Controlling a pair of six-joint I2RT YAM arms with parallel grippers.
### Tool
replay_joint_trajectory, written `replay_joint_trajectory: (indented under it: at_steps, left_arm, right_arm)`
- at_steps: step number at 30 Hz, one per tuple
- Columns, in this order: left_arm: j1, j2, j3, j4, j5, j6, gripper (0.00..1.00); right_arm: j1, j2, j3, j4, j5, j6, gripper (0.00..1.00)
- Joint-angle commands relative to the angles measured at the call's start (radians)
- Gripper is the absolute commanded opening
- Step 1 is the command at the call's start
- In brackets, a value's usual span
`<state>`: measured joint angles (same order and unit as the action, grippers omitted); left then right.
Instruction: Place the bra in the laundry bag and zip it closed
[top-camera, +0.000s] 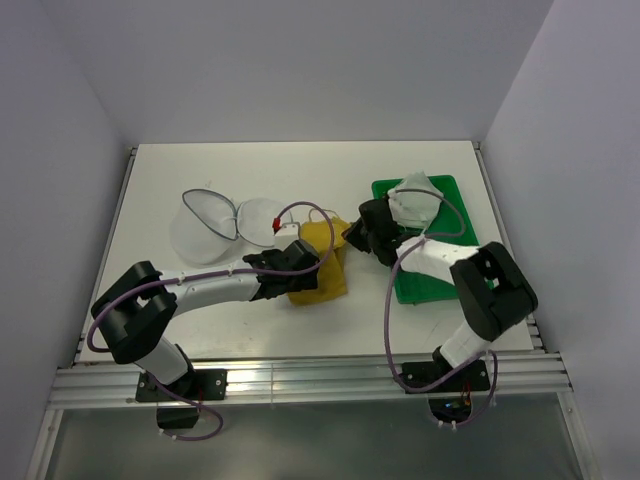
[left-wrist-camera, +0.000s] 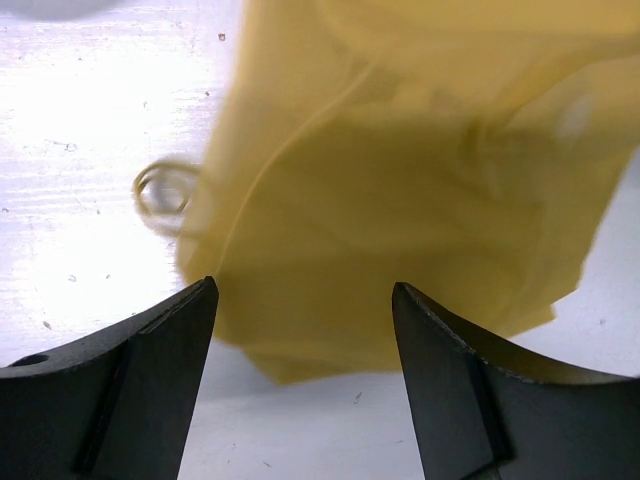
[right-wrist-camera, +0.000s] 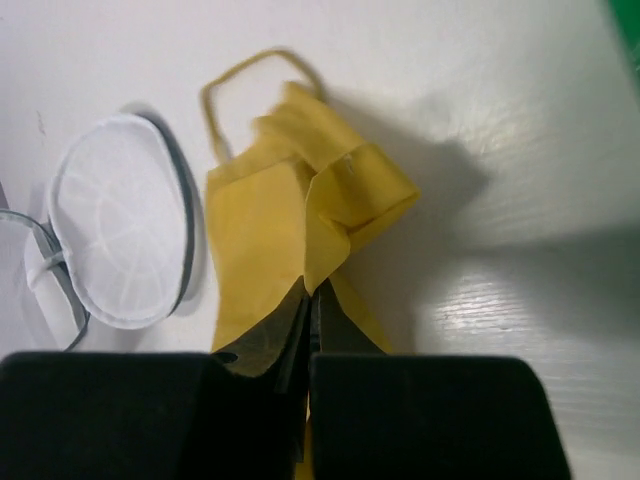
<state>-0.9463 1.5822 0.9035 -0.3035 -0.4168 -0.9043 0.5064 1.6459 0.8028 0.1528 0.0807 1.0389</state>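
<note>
The mustard-yellow bra (top-camera: 322, 262) lies crumpled on the white table near the middle, one thin strap loop (right-wrist-camera: 245, 90) on the table beyond it. My right gripper (right-wrist-camera: 312, 292) is shut on a fold of the bra (right-wrist-camera: 300, 220) and lifts that edge; in the top view it (top-camera: 352, 238) sits at the bra's right side. My left gripper (left-wrist-camera: 305, 300) is open, its jaws over the bra's near edge (left-wrist-camera: 400, 200), and is at the bra's left (top-camera: 297, 262). The laundry bag (top-camera: 215, 222) lies open to the left, two mesh halves with a dark rim (right-wrist-camera: 115, 235).
A green plastic tray (top-camera: 435, 270) stands at the right with a white-grey garment (top-camera: 415, 200) in it. White walls close in the table at the back and sides. A metal rail runs along the near edge.
</note>
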Motion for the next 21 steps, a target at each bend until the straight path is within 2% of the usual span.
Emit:
replay_joint_trajectory:
  at_steps: [1, 6, 10, 13, 21]
  left_arm:
    - [-0.002, -0.040, 0.001, -0.016, -0.019, -0.007, 0.78]
    - [0.023, -0.105, 0.046, -0.039, 0.021, -0.007, 0.78]
    - [0.098, -0.125, 0.106, -0.031, 0.052, -0.012, 0.79]
    - [0.133, -0.085, 0.171, -0.005, 0.104, -0.005, 0.78]
    - [0.103, 0.159, 0.337, -0.019, 0.138, 0.010, 0.74]
  right_arm:
    - [0.007, -0.138, -0.010, -0.012, 0.166, -0.149, 0.00]
    - [0.033, -0.250, -0.069, -0.018, 0.287, -0.220, 0.00]
    - [0.067, -0.278, -0.092, -0.042, 0.332, -0.247, 0.00]
    - [0.093, -0.287, -0.112, -0.039, 0.370, -0.258, 0.00]
    - [0.112, -0.258, -0.132, -0.067, 0.376, -0.257, 0.00]
